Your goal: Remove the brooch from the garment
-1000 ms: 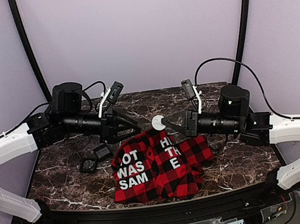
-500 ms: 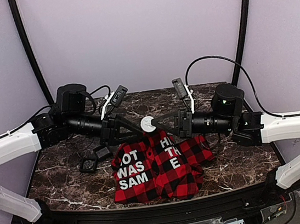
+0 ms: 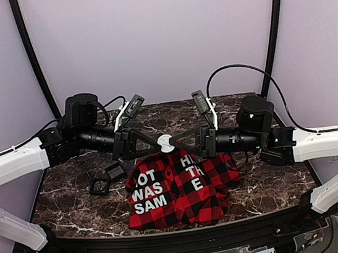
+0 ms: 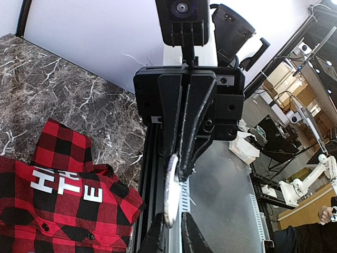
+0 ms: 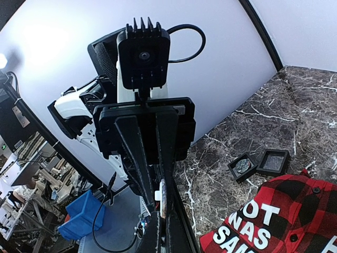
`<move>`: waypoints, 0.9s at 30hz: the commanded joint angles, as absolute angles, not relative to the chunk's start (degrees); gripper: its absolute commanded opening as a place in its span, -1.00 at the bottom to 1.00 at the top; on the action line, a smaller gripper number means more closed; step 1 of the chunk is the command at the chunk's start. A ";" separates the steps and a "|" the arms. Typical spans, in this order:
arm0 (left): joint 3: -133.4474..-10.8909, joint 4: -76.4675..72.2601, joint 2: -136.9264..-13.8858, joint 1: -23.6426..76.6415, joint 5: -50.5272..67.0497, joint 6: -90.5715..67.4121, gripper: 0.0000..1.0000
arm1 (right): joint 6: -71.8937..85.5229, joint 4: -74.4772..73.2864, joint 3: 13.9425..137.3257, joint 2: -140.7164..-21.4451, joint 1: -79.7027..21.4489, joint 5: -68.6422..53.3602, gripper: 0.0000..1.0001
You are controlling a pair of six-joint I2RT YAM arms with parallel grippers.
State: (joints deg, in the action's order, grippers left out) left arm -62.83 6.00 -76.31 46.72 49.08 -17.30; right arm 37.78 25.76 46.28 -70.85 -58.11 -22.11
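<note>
The brooch (image 3: 165, 142), a small pale disc, hangs in the air above the plaid garment (image 3: 177, 188), which lies flat on the marble table. My two grippers meet tip to tip on it. The right gripper (image 3: 172, 140) is shut on the brooch from the right. The left gripper (image 3: 159, 145) comes in from the left, its jaws narrowed onto the opposite rim. In the left wrist view the brooch (image 4: 171, 190) stands edge-on, its lower rim between my left gripper's (image 4: 174, 234) fingers. The right wrist view shows the brooch (image 5: 163, 199) pinched between my right gripper's fingertips.
Two small black square frames (image 3: 106, 178) lie on the table to the left of the garment; they also show in the right wrist view as frames (image 5: 258, 163). The table's front rail (image 3: 184, 240) runs along the near edge. Purple walls close the back and sides.
The right gripper has carried the brooch leftward, off the garment's top edge, to the left gripper. The left jaws have closed from wide open down onto the brooch's rim.
</note>
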 commanded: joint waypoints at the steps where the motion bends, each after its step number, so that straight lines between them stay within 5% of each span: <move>1: -61.77 4.41 -76.46 46.41 50.70 -18.08 -0.80 | 37.14 27.65 48.36 -71.60 -58.56 -23.05 -1.00; 12: -61.06 3.10 -76.21 45.87 50.94 -18.81 -0.98 | 36.21 26.49 48.69 -71.95 -58.64 -22.74 -0.96; 20: -60.93 3.18 -76.57 43.77 52.23 -19.07 -0.98 | 33.64 22.69 47.91 -69.03 -58.59 -19.08 0.20; 27: -62.03 4.59 -77.92 43.20 54.87 -18.58 -0.98 | 30.34 16.34 50.33 -71.17 -59.12 -16.65 0.43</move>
